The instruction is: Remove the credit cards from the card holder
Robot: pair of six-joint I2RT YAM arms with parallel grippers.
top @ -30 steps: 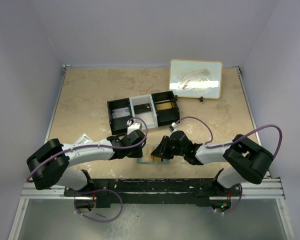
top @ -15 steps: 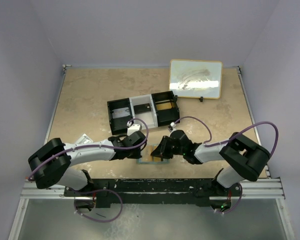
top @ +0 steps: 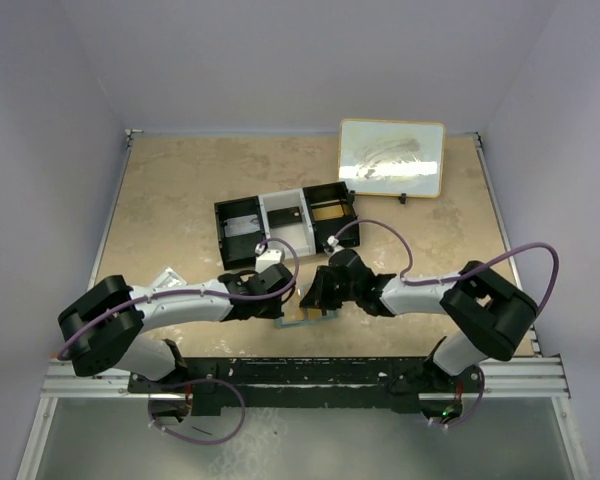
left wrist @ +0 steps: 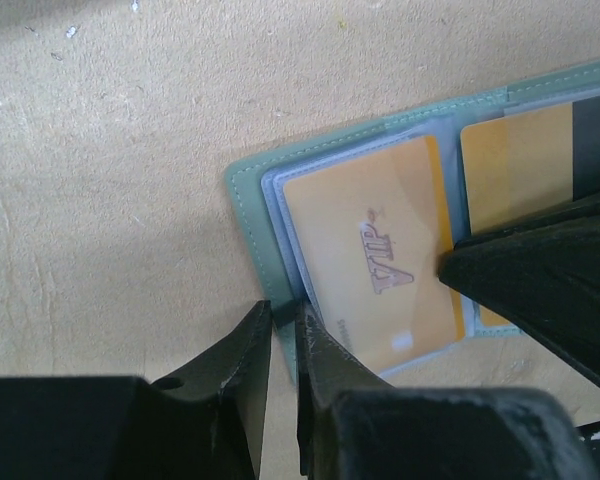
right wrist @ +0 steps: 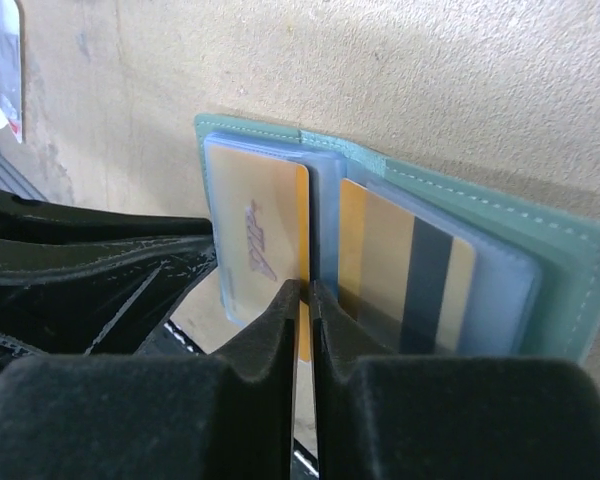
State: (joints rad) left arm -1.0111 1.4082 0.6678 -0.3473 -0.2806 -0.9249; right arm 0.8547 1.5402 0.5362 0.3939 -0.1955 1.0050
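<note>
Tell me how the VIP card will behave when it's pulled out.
The card looks thin and flat, so it should stay stiff in the right hand. Its glossy face may slip. It sits tucked in the holder, which might drag along.

Near the middle of the table's [top: 180, 190] near edge the card holder [top: 292, 321] lies open, a tan credit card [top: 302, 313] showing inside, with the left gripper [top: 278, 303] and right gripper [top: 315, 300] close together over it. A three-compartment tray [top: 285, 215] sits mid-table, a framed board [top: 391, 158] by the far right corner
</note>
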